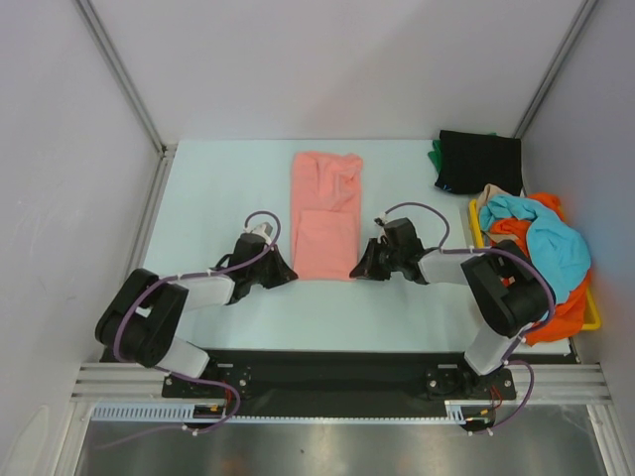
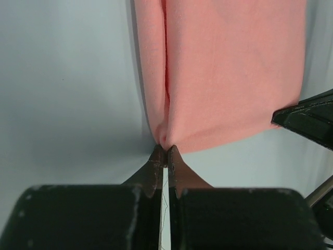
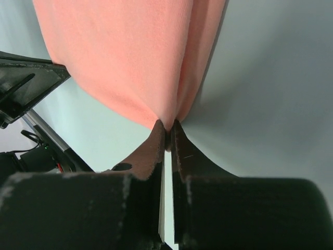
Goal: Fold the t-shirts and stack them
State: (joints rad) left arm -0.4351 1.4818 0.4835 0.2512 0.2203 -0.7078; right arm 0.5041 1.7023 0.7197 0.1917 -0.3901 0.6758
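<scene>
2 pincers grip the near corners of the salmon pink t-shirt (image 1: 325,213)

The left gripper (image 2: 164,153) and right gripper (image 3: 167,127) are each closed tight on its hem at 6 o'clock; it lies as a long strip at the centre of the table (image 1: 218,198), probably mid-fold. At 1 o'clock a black t-shirt (image 1: 481,161) over a green t-shirt (image 1: 436,157) looks done, while the turquoise t-shirt (image 1: 546,238), orange t-shirt (image 1: 561,302) and beige t-shirt (image 1: 488,194) wait heaped in the yellow tray (image 1: 592,317) at 3 o'clock, well apart from the fold

From high at the near side we overlook the whole worktop (image 1: 218,198); our two wrist cameras sit low and close, both sharing the near hem of the salmon pink t-shirt (image 2: 234,67).
</scene>
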